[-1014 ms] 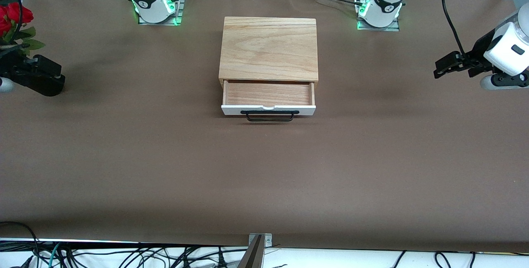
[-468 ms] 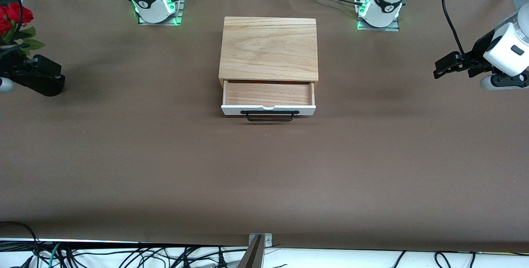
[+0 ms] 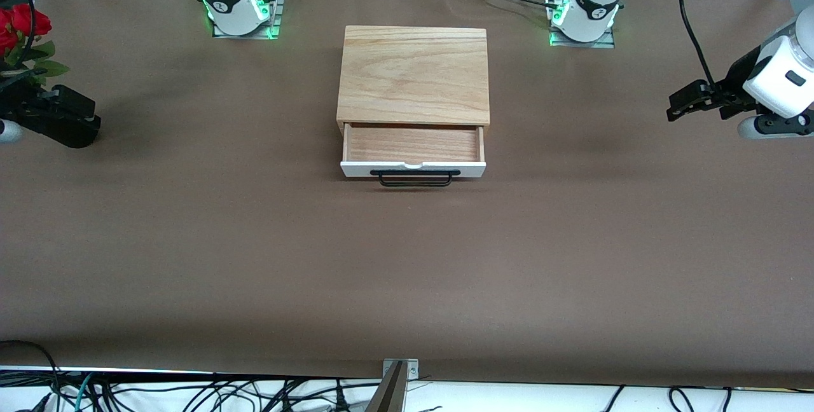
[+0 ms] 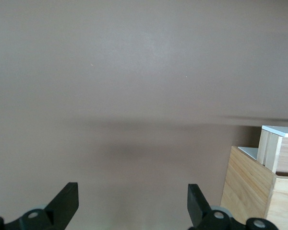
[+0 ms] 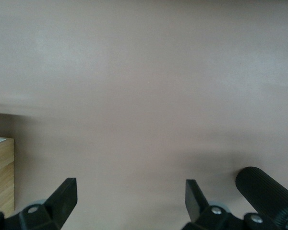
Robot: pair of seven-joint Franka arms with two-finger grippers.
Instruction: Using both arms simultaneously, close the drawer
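Both grippers stand with fingers spread wide and nothing between them. The left gripper (image 3: 675,102) hangs over bare table at the left arm's end; in the left wrist view its two black fingertips (image 4: 67,199) sit far apart with only brown table surface showing between them. The right gripper (image 3: 79,121) hangs over the table at the right arm's end, well apart from the box; the right wrist view shows its fingertips (image 5: 65,194) equally separated, holding nothing, with a black ribbed cylinder (image 5: 264,191) near one finger.

Neither gripper touches the drawer (image 3: 413,148). It is pulled partly out of the wooden box (image 3: 414,75), which sits mid-table between the two arm bases. Its light-wood tray interior is exposed and holds nothing visible. Its white front panel (image 3: 474,170) faces the front camera, with the black wire handle (image 3: 414,178) across the middle of that panel. A corner of the box and the white panel edge appear in the left wrist view (image 4: 273,143); an edge of the box appears in the right wrist view (image 5: 1,172).

The brown table covering (image 3: 407,272) is bare around the box. Red roses (image 3: 19,27) stand at the right arm's end of the table, just beside the right gripper. Both arm bases (image 3: 238,8) show green lights.
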